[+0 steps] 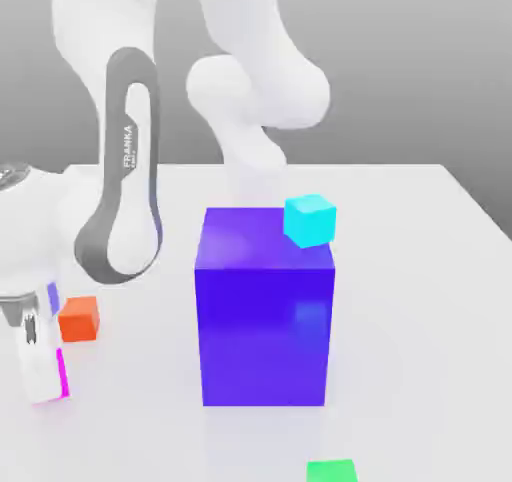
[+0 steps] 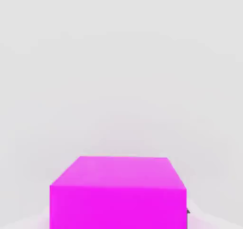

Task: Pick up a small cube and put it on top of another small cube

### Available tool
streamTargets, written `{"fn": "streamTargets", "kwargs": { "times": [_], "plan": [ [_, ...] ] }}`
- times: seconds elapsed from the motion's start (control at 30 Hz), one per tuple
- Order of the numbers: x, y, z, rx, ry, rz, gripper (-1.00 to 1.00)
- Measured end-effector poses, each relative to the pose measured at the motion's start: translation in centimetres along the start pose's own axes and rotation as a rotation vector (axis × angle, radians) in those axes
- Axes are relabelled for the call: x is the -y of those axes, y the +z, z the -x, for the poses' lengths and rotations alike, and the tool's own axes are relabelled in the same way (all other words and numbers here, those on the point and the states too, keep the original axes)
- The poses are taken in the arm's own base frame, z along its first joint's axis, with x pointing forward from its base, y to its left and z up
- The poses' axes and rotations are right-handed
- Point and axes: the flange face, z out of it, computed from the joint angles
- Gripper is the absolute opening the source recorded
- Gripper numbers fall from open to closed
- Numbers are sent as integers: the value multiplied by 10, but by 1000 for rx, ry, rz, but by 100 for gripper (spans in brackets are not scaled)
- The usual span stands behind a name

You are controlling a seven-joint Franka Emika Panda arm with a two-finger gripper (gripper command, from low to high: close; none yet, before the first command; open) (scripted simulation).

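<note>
Gripper down at table level around magenta cube, apparently pinching it for pickup; orange cube just beside, likely stack target.

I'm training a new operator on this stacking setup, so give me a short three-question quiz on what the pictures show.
1. True or false: the cyan cube lies on the table.
2. Which cube is nearest the gripper: A orange, B magenta, C green?
3. What colour is the big block?

Key:
1. False; it sits on the big block's top corner.
2. B.
3. Blue.
</note>
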Motion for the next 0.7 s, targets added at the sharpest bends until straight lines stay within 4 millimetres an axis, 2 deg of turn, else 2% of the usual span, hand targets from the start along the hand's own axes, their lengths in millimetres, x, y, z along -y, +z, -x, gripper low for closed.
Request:
{"fn": "streamTargets", "kwargs": {
  "times": [0.03, 0.07, 0.17, 0.27, 0.37, 0.47, 0.53, 0.57, 0.6, 0.7],
  "plan": [
    [0, -11, 1, 1, -2, 0, -100],
    [7, -19, 15, 3, -53, 0, -100],
    [38, -31, 94, 7, -313, 2, -100],
    [53, -41, 177, 9, -568, 3, -100],
    [53, -52, 257, 9, -800, 3, -100],
    [42, -59, 332, 7, -1018, 1, -100],
    [33, -41, 379, 3, -1156, 0, -100],
    [30, -27, 391, 2, -1190, 0, -100],
    [28, -15, 396, 2, -1207, 0, 100],
    [28, -15, 396, 2, -1207, 0, 100]
  ]
}}
